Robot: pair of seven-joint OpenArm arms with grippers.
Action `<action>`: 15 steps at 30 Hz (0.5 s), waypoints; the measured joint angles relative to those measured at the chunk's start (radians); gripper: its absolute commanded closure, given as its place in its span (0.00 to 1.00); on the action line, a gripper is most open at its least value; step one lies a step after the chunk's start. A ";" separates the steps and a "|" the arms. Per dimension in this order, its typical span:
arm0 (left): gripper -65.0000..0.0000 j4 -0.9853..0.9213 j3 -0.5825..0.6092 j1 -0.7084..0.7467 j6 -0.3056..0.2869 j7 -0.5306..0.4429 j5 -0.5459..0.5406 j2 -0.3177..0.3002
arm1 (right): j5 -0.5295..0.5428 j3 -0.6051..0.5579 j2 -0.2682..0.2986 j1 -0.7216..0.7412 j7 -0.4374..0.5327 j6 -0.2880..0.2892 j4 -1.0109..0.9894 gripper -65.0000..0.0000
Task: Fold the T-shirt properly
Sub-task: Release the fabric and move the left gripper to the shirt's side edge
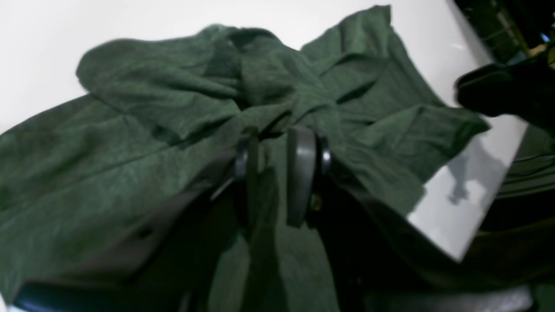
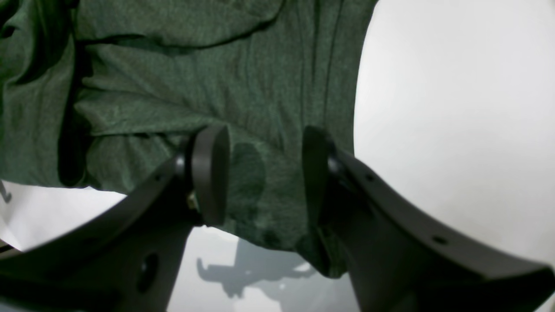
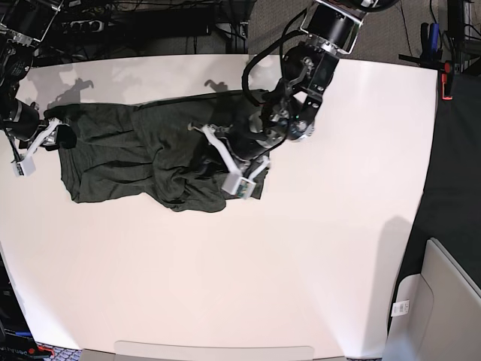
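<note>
One garment, the T-shirt [image 3: 143, 154], thin, limp, light and bunched on the worktop [image 3: 316, 248], is best taken at hem corners; left gripper [image 1: 277, 173] jaws are opening, empty, above it, right gripper [image 2: 264, 173] jaws hover part open above its edge.

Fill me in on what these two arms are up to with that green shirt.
A two-armed robot is working on folding a dark green T-shirt that lies bunched and wrinkled on a white table. The left gripper is raised over the shirt, with nothing between its nearly closed jaws. The right gripper sits at the shirt's far edge with its jaws apart, hovering above the cloth without touching it. No neat fold shows yet.
</note>
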 measured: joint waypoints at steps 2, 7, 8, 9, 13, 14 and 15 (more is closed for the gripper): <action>0.75 0.029 -0.035 0.027 -0.004 0.014 0.000 -0.045 | -0.001 0.000 0.006 0.000 0.000 0.000 0.000 0.62; 0.68 0.055 -0.082 0.082 0.011 0.038 0.015 -0.127 | 0.004 0.000 0.003 -0.004 0.000 0.000 0.000 0.62; 0.67 0.066 -0.092 0.089 0.011 0.037 0.013 -0.129 | 0.003 0.000 0.003 -0.006 0.000 0.000 0.000 0.62; 0.65 0.080 -0.103 0.097 0.002 0.034 0.008 -0.129 | 0.003 0.000 0.003 -0.010 0.000 0.000 0.000 0.62; 0.59 0.093 -0.133 0.131 0.001 0.019 -0.004 -0.175 | 0.000 0.000 0.004 -0.011 0.000 0.000 0.000 0.62; 0.58 0.092 -0.140 0.136 0.003 0.026 0.003 -0.188 | 0.000 0.000 0.003 -0.011 0.000 0.000 0.000 0.62; 0.58 0.090 -0.145 0.139 0.005 0.037 0.006 -0.202 | 0.002 0.000 0.003 -0.011 0.000 0.000 0.000 0.62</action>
